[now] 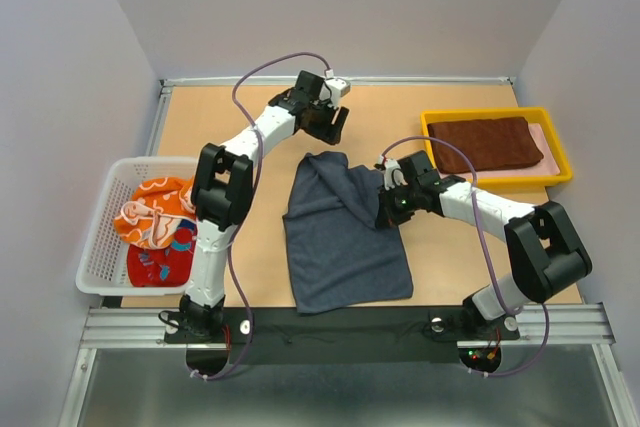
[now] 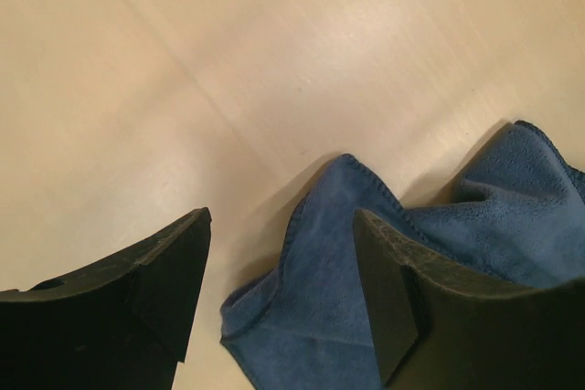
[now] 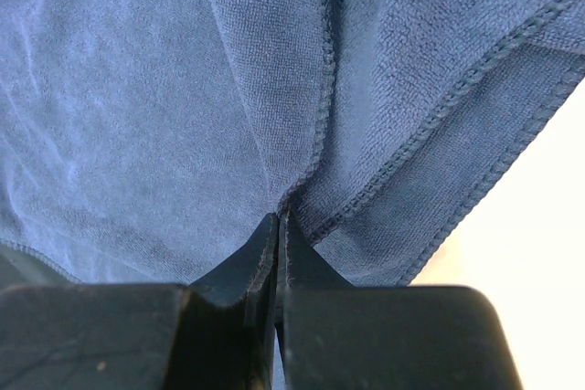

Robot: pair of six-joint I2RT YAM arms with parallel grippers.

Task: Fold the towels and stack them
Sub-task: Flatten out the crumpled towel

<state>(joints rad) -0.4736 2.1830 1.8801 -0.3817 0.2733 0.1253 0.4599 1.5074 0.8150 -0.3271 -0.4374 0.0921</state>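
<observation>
The navy towel (image 1: 345, 237) lay spread at the centre of the table (image 1: 262, 272). The right gripper (image 1: 384, 205) was clamped on a fold at its right edge. Farther back, the left gripper (image 1: 336, 127) stood open above the towel's far corner, empty.

A robotics lab cell: blank walls (image 1: 350, 7) boxing a wooden table (image 1: 400, 107).

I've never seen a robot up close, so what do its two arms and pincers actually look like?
The left arm and right arm are white tubes linked by chunky black joints, each with a thin lilac cable looping alongside. The left pincer and right pincer each have two matte-black, wedge-shaped fingers.
</observation>
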